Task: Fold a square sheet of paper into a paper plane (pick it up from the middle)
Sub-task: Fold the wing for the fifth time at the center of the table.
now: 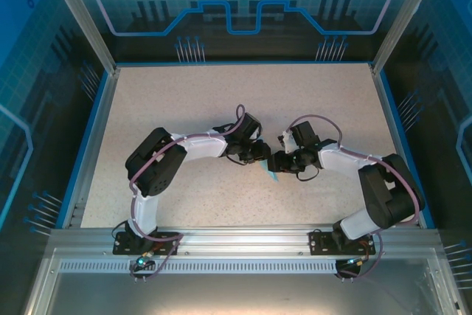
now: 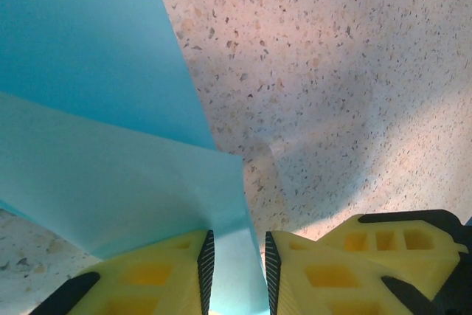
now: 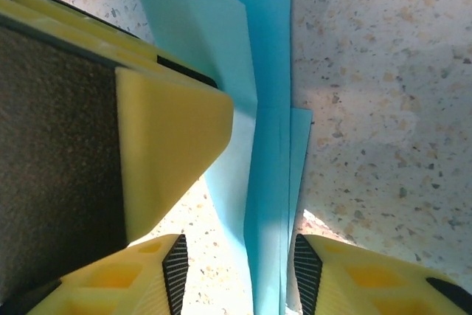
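At the middle of the speckled beige worktop point(image 1: 221, 101) sits the thin light-blue folded paper point(image 3: 265, 108). The left claw point(image 2: 237, 245) is narrow: its yellow fingers point(image 2: 147, 278) stand a little apart, with a strip of the paper between them. The right claw point(image 3: 241, 256) is wider, and the paper runs between its black pads point(image 3: 175, 263) too.

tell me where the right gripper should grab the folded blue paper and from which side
Grip the folded blue paper on its long centre crease, where the layers stack, probably at the near end. Bring the right gripper in along the strip, the way it is lined up now, with one pad on each side. The strip is narrow and runs straight through the open gap.
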Controlling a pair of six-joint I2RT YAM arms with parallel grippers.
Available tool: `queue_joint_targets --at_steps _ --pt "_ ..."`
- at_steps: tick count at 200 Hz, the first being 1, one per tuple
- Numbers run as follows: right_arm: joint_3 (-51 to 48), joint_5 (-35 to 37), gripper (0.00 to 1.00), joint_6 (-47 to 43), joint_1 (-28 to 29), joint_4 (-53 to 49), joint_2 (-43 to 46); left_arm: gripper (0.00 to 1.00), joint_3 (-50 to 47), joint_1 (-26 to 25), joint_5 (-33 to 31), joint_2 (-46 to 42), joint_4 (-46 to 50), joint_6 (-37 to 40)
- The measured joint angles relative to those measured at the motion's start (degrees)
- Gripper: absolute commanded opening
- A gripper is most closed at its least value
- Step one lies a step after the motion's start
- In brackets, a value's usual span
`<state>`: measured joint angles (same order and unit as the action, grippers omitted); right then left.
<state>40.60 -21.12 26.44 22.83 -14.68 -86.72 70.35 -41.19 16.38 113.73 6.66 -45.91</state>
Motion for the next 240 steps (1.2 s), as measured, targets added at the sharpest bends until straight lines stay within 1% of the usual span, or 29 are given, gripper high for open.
queue_joint_targets --at_steps 26,62,139,161,215,240 --pt "0.24 0.09 0.47 -0.63 0.02 0.35 -1.70 0.29 0.11 0.00 0.00 0.02 0.00 0.00" --pt "0.66 0.66 0.43 -1.05 0.02 0.87 -3.78 0.29 0.28 0.02 0.02 0.11 -0.02 0.00" --pt "1.51 3.15 0.24 -1.09 0.00 -0.09 -5.42 0.30 0.37 0.17 0.02 0.24 0.00 0.00" --pt "1.51 3.67 0.22 -1.01 0.00 -0.24 -5.55 0.31 0.44 0.28 0.02 0.24 0.00 0.02" --pt "2.03 4.22 0.21 -1.01 0.00 -0.92 -6.10 0.35 0.44 1.46 0.37 0.24 -0.04 1.05" --pt "2.29 4.22 0.21 -1.01 0.00 -1.20 -6.49 0.35 0.76 2.34 1.07 0.24 -0.11 1.42"
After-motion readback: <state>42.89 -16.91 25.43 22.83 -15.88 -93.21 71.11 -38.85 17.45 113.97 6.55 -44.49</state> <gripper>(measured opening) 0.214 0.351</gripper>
